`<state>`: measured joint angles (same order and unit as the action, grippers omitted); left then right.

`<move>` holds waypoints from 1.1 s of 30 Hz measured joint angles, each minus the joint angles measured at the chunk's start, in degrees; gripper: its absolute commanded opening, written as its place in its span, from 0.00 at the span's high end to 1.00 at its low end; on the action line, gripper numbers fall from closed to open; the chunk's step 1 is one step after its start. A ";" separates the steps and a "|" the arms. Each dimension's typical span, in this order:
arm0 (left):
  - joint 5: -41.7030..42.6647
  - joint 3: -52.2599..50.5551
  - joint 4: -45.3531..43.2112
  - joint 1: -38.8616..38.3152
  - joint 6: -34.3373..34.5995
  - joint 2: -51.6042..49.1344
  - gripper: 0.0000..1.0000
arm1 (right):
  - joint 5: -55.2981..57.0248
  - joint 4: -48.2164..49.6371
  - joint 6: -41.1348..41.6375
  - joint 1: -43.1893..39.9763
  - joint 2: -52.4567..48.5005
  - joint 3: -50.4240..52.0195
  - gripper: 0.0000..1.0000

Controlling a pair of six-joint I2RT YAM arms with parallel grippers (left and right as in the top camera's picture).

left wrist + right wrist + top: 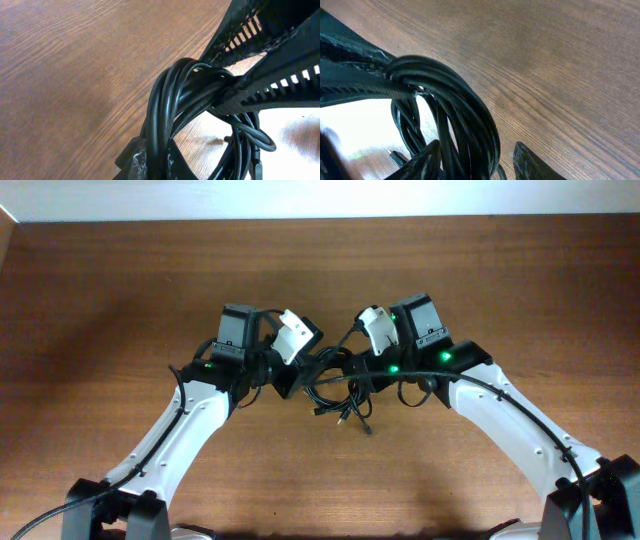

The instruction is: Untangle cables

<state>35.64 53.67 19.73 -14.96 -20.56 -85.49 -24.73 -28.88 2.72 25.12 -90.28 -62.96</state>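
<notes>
The cables [335,388] are a coil of thin black cords at the table's middle, between both arms, with plug ends [346,418] trailing toward the front. My left gripper [296,380] is shut on the coil's left side; in the left wrist view the cables [165,110] are pinched between its fingertips, and the left gripper [157,162] sits at the bottom edge. My right gripper [366,378] straddles the coil's right side. In the right wrist view the cables [465,115] lie against one finger [422,162], with a gap to the other, so the right gripper [477,162] stands open.
The brown wooden table [120,300] surrounds the coil on all sides. The right gripper's slotted fingers [265,82] cross the left wrist view at upper right. The left gripper's fingers [355,85] show at the left of the right wrist view.
</notes>
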 measured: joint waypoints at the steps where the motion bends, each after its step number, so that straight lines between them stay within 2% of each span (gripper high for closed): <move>1: 0.02 0.00 -0.24 0.00 0.44 0.00 1.00 | -0.02 -0.13 0.02 0.00 0.02 0.00 0.48; 2: 0.00 0.00 -0.39 0.00 0.83 0.00 1.00 | -0.02 -0.50 0.04 0.00 0.00 0.00 0.57; 4: -1.73 0.00 -0.92 0.11 3.89 0.00 1.00 | -0.02 -0.74 0.00 0.00 0.00 0.00 0.90; 5: -2.23 0.00 -0.94 0.35 4.59 0.00 1.00 | -0.07 -0.74 0.02 0.00 0.00 0.00 0.96; 12: -3.98 0.00 -1.05 1.01 6.27 0.00 1.00 | -0.44 0.68 1.99 0.00 0.02 0.00 0.96; 17: -14.45 0.00 -1.53 -0.50 19.43 0.55 1.00 | -1.46 4.96 11.10 0.44 0.00 0.00 0.96; 19: -15.96 0.00 -1.38 -0.81 22.38 0.57 1.00 | -1.51 5.16 13.88 0.50 0.00 0.00 0.96; 22: -20.48 0.02 0.02 -1.49 31.34 0.98 1.00 | -0.35 5.55 20.20 1.29 -0.37 0.00 0.96; 25: -21.38 0.02 0.31 -1.81 35.30 0.98 1.00 | 3.13 2.91 25.18 1.92 -0.44 -0.42 0.96; 28: -33.94 0.00 2.12 -0.02 40.70 0.96 1.00 | 7.85 0.76 28.55 1.49 -0.44 -0.57 0.96; 31: -38.84 0.02 2.25 0.11 42.86 0.96 1.00 | 6.62 3.78 27.89 1.49 -0.42 -0.57 0.96; 33: -39.39 0.02 2.45 0.11 42.93 0.96 1.00 | 5.81 3.74 27.21 1.49 -0.42 -0.57 0.59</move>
<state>-3.75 53.69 22.17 -14.85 22.37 -84.53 -18.92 -25.15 29.93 26.61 -90.70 -63.53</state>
